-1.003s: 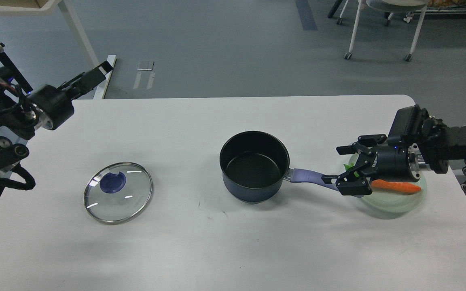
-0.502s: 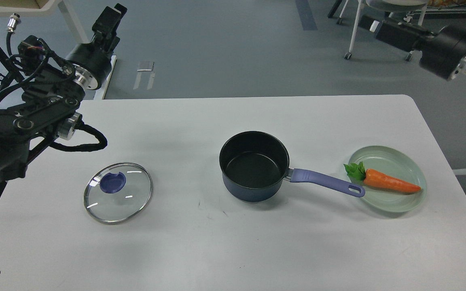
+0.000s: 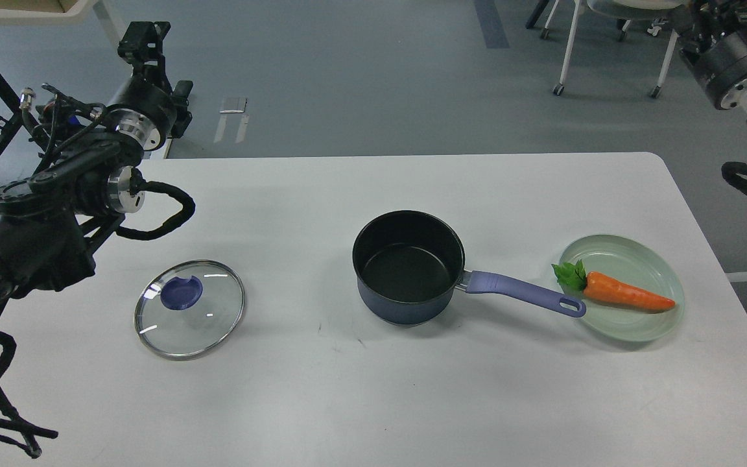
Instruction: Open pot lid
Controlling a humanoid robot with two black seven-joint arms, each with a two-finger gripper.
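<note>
The dark blue pot stands uncovered at the middle of the white table, its purple handle pointing right. The glass lid with a blue knob lies flat on the table to the pot's left, well apart from it. My left arm rises over the table's far left corner. Its gripper is high above the floor behind the table, holds nothing that I can see, and is too dark to tell its fingers apart. Only my right arm's wrist shows at the top right; its gripper is out of view.
A pale green plate with an orange carrot sits at the right, touching the tip of the pot handle. Chair legs stand on the grey floor behind the table. A white frame leg is at the far left.
My right arm has pulled away from the pot handle and plate and lifted to the top right corner. My left arm has moved sideways and turned. Pot, lid and carrot have not moved.
</note>
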